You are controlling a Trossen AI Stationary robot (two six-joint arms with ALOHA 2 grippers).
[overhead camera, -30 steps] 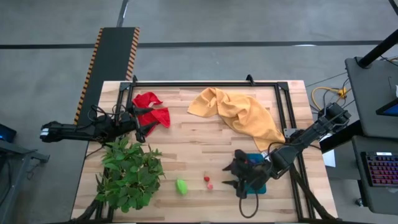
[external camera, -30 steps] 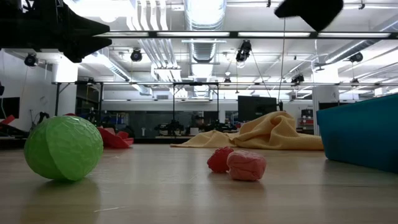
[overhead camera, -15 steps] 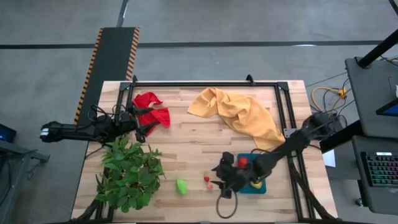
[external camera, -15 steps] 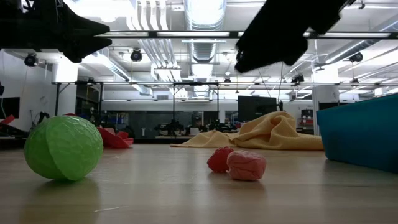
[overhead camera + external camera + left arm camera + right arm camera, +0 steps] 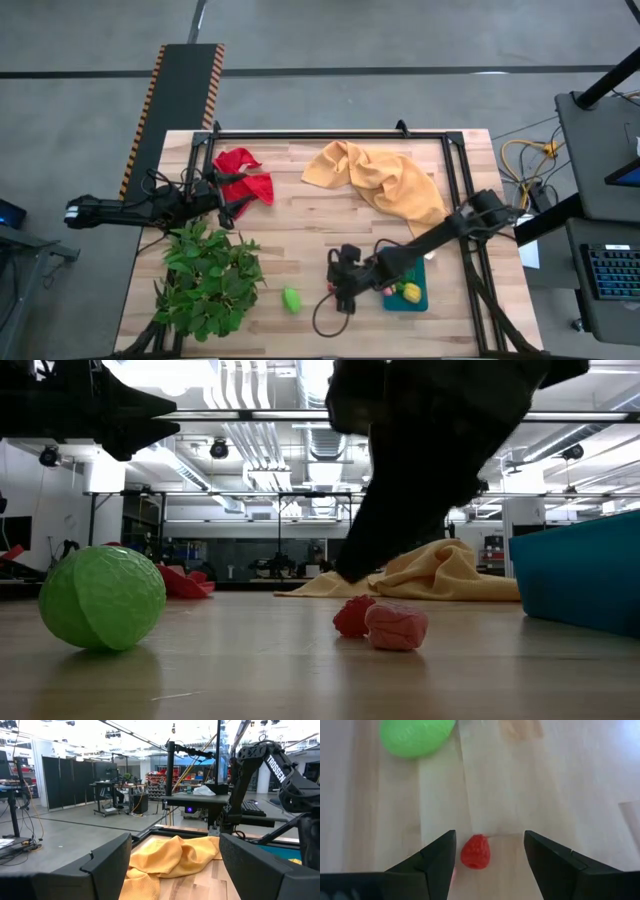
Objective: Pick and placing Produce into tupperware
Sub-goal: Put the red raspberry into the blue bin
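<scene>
My right gripper [image 5: 338, 286] is open and hangs low over two tiny pieces near the table's near edge, pointing down. In the right wrist view its fingers [image 5: 489, 835] stand on either side of the red raspberry [image 5: 475, 852] without touching it. The low view shows the raspberry [image 5: 352, 616] and a pink piece [image 5: 396, 626] lying side by side on the wood. A lime green piece [image 5: 291, 299] lies further left. The teal tupperware [image 5: 419, 297] sits to the right, with a yellow piece [image 5: 410, 293] inside. My left gripper [image 5: 228, 205] waits open near the red cloth.
A big leafy green plant [image 5: 208, 280] fills the near left corner. A red cloth [image 5: 245, 177] and a crumpled yellow cloth [image 5: 385, 185] lie toward the far edge. A black metal frame [image 5: 330, 135] borders the table. A cable loop [image 5: 326, 320] hangs below my right arm.
My right gripper has moved from above the tupperware toward the table's left and down, and now hangs over the red and pink pieces. The tupperware, covered by the gripper before, now shows with the yellow piece inside. The pieces on the table have stayed put.
</scene>
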